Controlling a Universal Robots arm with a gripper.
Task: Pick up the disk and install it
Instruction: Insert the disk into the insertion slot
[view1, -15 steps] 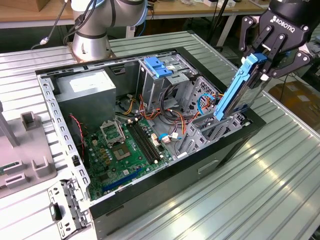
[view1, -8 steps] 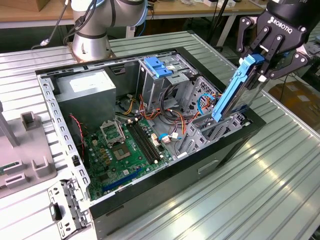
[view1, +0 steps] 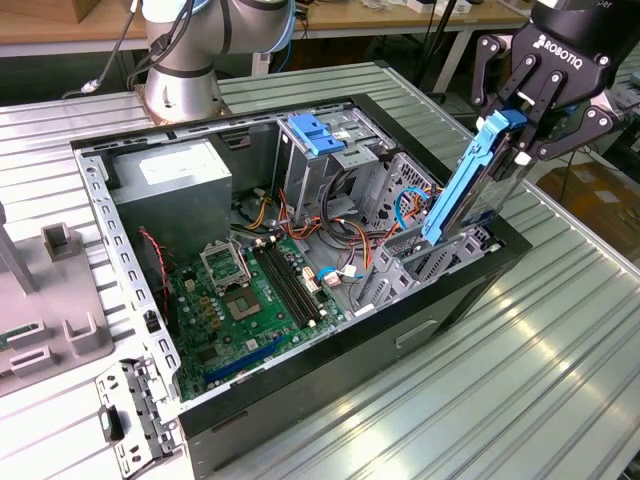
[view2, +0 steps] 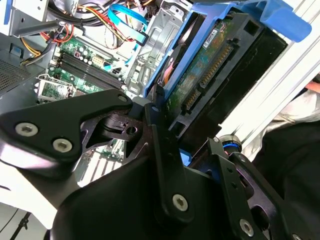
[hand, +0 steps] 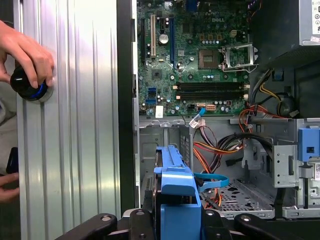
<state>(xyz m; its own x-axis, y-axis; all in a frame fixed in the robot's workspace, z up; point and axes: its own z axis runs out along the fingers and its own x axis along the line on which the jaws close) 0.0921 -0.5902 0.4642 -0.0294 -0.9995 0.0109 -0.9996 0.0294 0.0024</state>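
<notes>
The tool (view1: 520, 130) clamps the top end of the disk (view1: 462, 185), upper right in the exterior view. The disk leans, low end at the metal drive bay (view1: 420, 265) of the open computer case (view1: 330, 370), likely so it can slide in. Farther from the tool lies the green motherboard (view1: 240, 300).
</notes>
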